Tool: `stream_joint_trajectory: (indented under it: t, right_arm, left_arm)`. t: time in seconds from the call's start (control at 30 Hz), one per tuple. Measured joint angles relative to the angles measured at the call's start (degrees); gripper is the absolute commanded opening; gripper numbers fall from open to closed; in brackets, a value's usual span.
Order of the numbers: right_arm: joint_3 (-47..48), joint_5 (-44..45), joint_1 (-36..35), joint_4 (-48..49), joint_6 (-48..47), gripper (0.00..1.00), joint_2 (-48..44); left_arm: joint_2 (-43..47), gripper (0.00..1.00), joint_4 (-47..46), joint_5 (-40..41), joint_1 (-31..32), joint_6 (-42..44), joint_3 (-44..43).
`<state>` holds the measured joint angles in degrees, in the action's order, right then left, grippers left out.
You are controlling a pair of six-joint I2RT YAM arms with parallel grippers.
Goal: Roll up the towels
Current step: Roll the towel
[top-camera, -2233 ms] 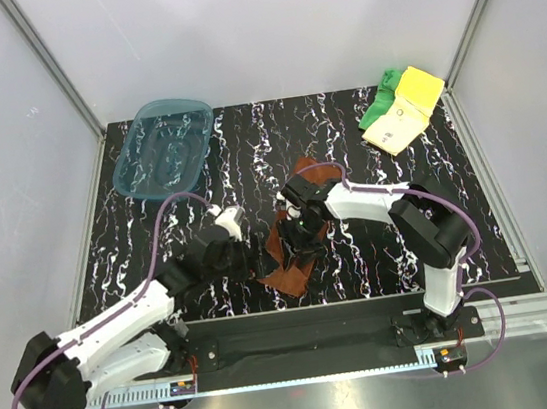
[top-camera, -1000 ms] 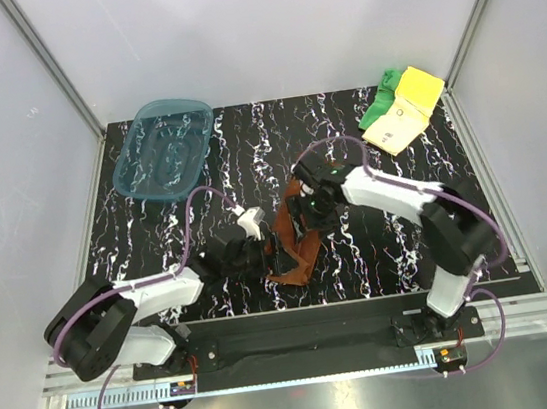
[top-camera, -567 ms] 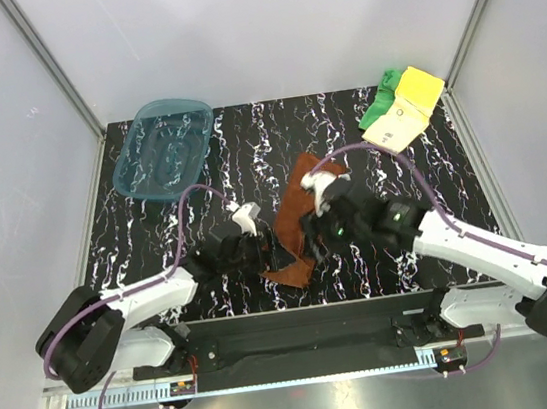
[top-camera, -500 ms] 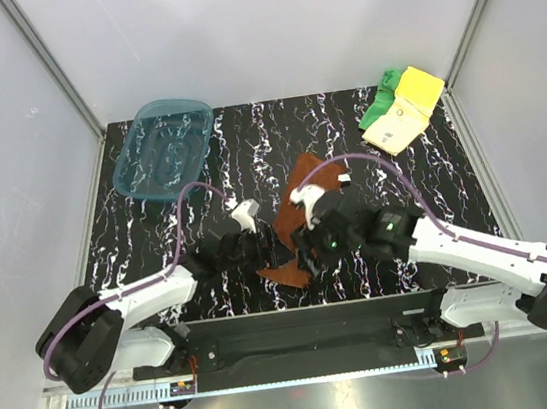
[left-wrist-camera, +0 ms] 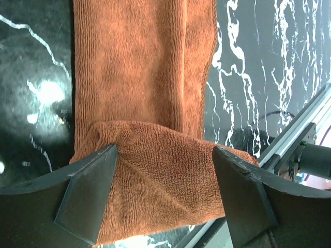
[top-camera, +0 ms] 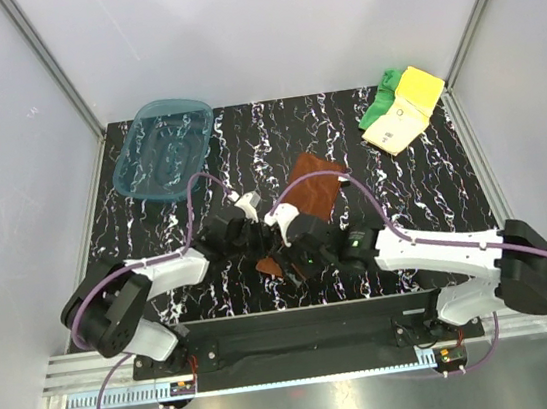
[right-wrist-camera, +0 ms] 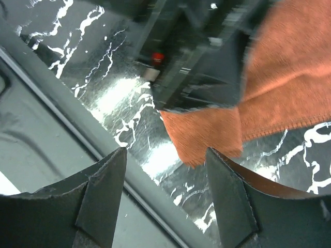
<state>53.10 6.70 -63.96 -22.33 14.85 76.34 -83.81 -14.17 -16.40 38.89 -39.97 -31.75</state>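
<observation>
Both sets of fingers stand apart: the left gripper (left-wrist-camera: 164,150) straddles the folded-back near end of the rust-brown towel (left-wrist-camera: 145,62), and the right gripper (right-wrist-camera: 165,151) hovers over its corner, mid-worktop (top-camera: 432,184) toward the near edge.

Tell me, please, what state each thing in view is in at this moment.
rust-brown towel, spread flat, near end folded over, not yet rolled.
pale yellow towel, folded, unrolled, far right corner.
green towel, bunched beside the yellow one, unrolled.
teal tray, upright, nothing in it.
left hand, open, fingers astride the folded end.
right hand, open, holding nothing.
</observation>
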Motion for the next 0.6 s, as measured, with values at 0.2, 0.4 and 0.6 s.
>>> stream_joint_trajectory:
  t: [0.2,0.4,0.6]
  right_arm:
    - [0.02,1.90,-2.80,3.15,-2.97,0.69,6.84]
    - [-0.55,4.72,-3.41,5.64,-4.39,0.72,9.92]
    - [-1.29,10.12,-3.43,7.80,-5.86,0.73,11.47]
  left_arm:
    - [-2.51,0.80,-2.75,-1.79,-0.57,-0.37,-0.52]
    - [-3.39,0.80,-3.63,-2.67,-0.63,-0.35,-0.92]
    - [-4.26,0.80,-4.79,-4.11,-1.18,-0.35,-0.94]
